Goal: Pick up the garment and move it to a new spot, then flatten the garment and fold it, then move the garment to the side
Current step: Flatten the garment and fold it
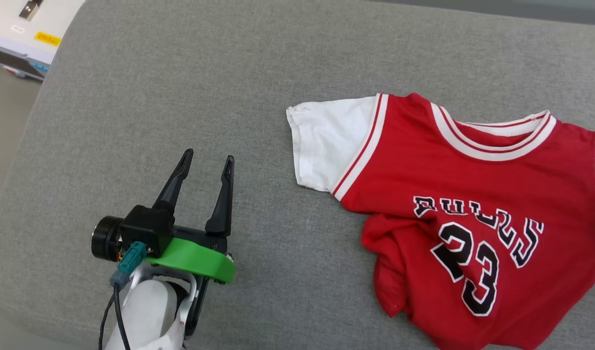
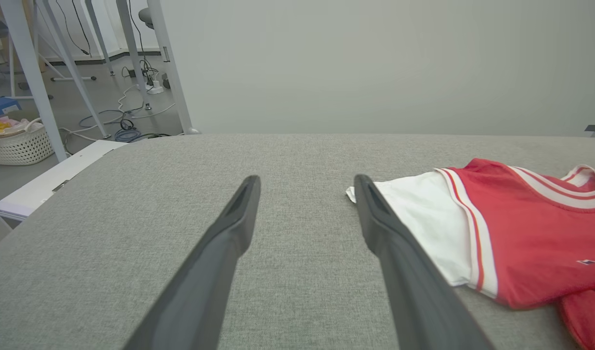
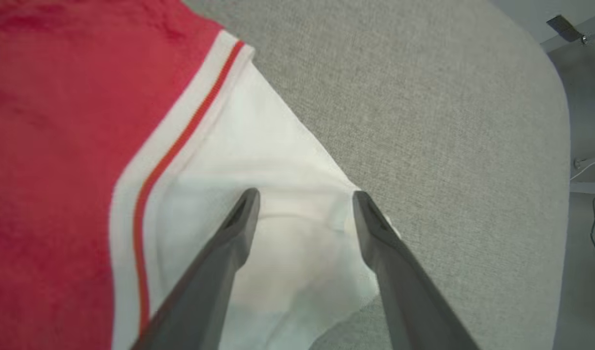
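Note:
The garment [image 1: 477, 165], a red shirt with white sleeves and black "BULLS 23" lettering, lies face up on the right of the grey padded surface [image 1: 180, 73], its lower hem rumpled. My left gripper [image 1: 208, 156] stands open over bare cloth well to the left of the shirt's white sleeve [image 1: 326, 141]. In the left wrist view that gripper [image 2: 304, 182] has its fingers wide apart, with the garment [image 2: 516, 228] to its right. My right gripper [image 3: 304, 194] is open just above the garment's other white sleeve [image 3: 258, 160], and the sleeve cloth lies between and under its fingers.
A white device [image 1: 20, 29] sits off the surface's far left corner. In the left wrist view a white basket [image 2: 18, 143], metal table legs [image 2: 173, 68] and floor cables [image 2: 127, 126] lie beyond the surface's left edge. A pale wall [image 2: 375, 63] rises behind.

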Motion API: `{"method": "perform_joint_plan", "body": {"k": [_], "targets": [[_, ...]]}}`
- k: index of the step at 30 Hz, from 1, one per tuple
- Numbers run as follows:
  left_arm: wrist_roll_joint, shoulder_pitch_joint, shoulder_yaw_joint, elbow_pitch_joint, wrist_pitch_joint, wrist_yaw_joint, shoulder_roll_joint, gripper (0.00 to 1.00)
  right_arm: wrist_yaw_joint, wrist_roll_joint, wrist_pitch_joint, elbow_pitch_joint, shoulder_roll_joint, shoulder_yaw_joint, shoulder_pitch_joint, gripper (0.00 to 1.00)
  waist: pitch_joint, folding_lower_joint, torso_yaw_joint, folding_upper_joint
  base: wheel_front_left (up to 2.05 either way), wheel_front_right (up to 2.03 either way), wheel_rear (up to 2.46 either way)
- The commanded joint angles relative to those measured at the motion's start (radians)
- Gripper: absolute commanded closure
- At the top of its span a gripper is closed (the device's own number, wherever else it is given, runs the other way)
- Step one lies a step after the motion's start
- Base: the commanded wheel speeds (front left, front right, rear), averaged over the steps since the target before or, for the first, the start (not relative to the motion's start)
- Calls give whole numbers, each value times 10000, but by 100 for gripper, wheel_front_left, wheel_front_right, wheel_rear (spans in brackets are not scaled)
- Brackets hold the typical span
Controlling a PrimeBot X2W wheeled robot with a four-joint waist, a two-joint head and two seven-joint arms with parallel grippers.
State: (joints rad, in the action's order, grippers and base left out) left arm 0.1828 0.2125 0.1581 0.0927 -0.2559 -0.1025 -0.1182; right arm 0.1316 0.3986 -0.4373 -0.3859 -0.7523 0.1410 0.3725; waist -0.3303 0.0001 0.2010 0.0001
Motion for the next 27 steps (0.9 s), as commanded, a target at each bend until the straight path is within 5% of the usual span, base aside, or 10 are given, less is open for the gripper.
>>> {"method": "perform_joint_plan", "body": {"k": [1, 14, 27], "targets": [[-50, 107, -34, 60, -59, -57, 38, 0, -9, -15, 391, -91, 181, -62, 155, 0, 261, -1, -189, -1, 0, 0, 0], [334, -286, -90, 217, -59, -175, 63, 0, -9, -102, 4257, 1455, 1591, -818, -912, 0, 1820, -1, -1141, -1, 0, 0, 0], [754, -1003, 55, 630, -50, -230, 140, 0, -9, -449, 5734, 3874, 4485, -1993, -3571, 0, 2395, -1, -1666, -1, 0, 0, 0]]}}
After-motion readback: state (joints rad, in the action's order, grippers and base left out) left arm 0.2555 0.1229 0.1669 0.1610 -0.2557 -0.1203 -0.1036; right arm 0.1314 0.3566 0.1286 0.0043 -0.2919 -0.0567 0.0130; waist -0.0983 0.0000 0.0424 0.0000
